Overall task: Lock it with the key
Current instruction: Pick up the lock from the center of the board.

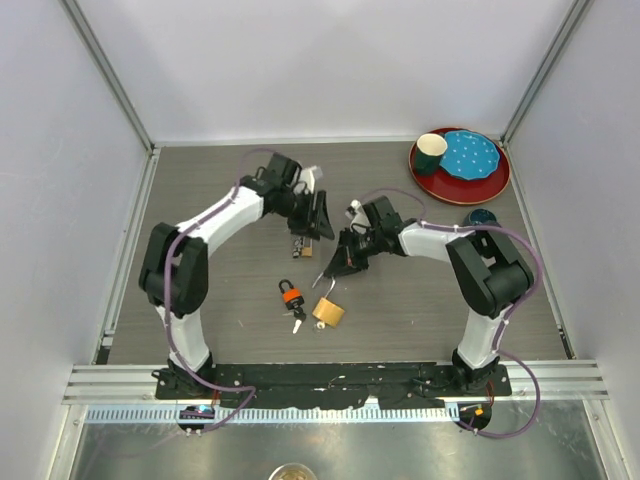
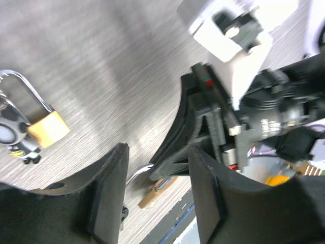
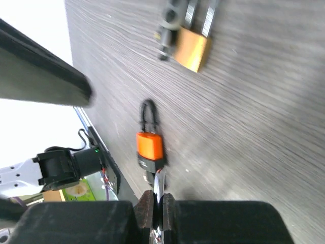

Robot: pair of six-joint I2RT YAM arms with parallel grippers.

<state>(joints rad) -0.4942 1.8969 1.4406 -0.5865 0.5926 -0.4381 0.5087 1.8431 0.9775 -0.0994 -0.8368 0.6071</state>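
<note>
Near the middle of the overhead frame, your right gripper [image 1: 341, 262] is pressed together on the steel shackle of the large brass padlock [image 3: 158, 184]. That padlock sits at lower centre of the grey wood-grain worktop [image 1: 220, 200]. Your left gripper [image 1: 320, 225] stands spread and holds nothing, just up and left of the right one. The step in hand looks to be picking up that padlock. Keep the pinch firm and square, and hold the shackle until the left gripper has the lock body. Bring the spread gripper down to steady the lock body, since a loose padlock would likely skid. Which lock the key fits, you cannot tell from these views. Count three padlocks, two of them brass. The second brass padlock [image 1: 298, 246] lies beside the left gripper with a grey key bunch [image 2: 12, 134]. One orange-and-black padlock [image 3: 150, 146] lies lower left of centre. You have two arms and two grippers.
</note>
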